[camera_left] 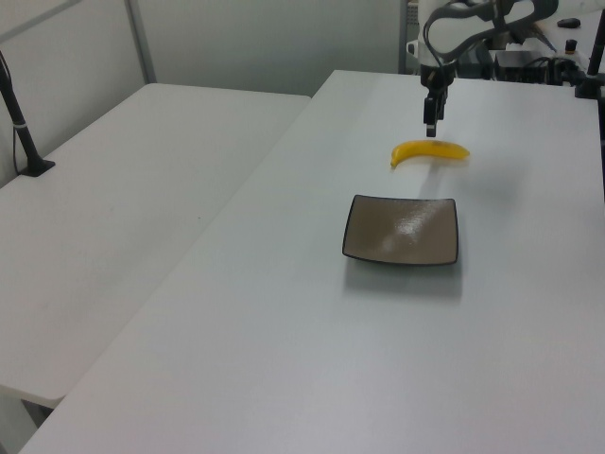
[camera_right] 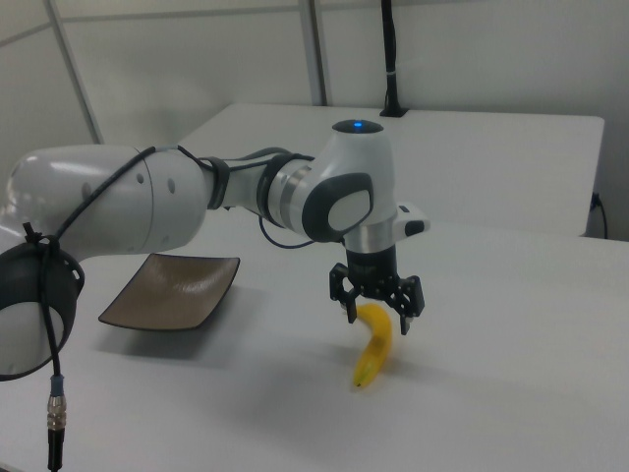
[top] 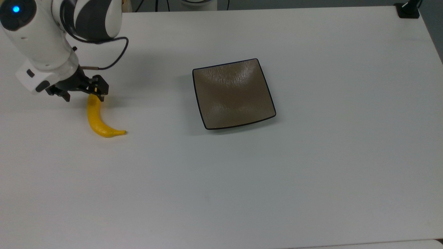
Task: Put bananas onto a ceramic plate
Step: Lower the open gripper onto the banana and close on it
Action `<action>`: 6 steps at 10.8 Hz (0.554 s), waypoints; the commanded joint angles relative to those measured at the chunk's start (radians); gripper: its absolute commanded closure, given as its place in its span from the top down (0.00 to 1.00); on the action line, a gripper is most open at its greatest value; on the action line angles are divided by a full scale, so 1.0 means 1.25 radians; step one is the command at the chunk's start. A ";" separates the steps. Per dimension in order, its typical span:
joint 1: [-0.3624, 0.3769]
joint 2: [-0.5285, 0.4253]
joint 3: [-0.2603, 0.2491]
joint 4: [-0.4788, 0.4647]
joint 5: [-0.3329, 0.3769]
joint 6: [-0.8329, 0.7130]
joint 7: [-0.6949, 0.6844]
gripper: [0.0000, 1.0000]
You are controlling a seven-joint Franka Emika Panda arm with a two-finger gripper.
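Banana (top: 95, 119) lies on the table (top: 311, 173), well apart from the plate (top: 234, 93), w/ my gripper (camera_right: 376, 313) spread above its middle, so I judge I should drop straight lower before closing.

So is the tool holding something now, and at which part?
Nothing is held yet. The open tool hovers above the middle of the banana, which lies on the table.

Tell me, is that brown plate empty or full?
Empty. The plate shows only its bare glossy middle, while the banana lies on the table, apart from it, beneath the tool.
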 commanded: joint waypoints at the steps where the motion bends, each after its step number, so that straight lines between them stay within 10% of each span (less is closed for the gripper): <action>1: 0.002 0.014 0.004 -0.061 -0.024 0.112 0.042 1.00; 6: 0.011 0.039 0.004 -0.070 -0.072 0.134 0.073 1.00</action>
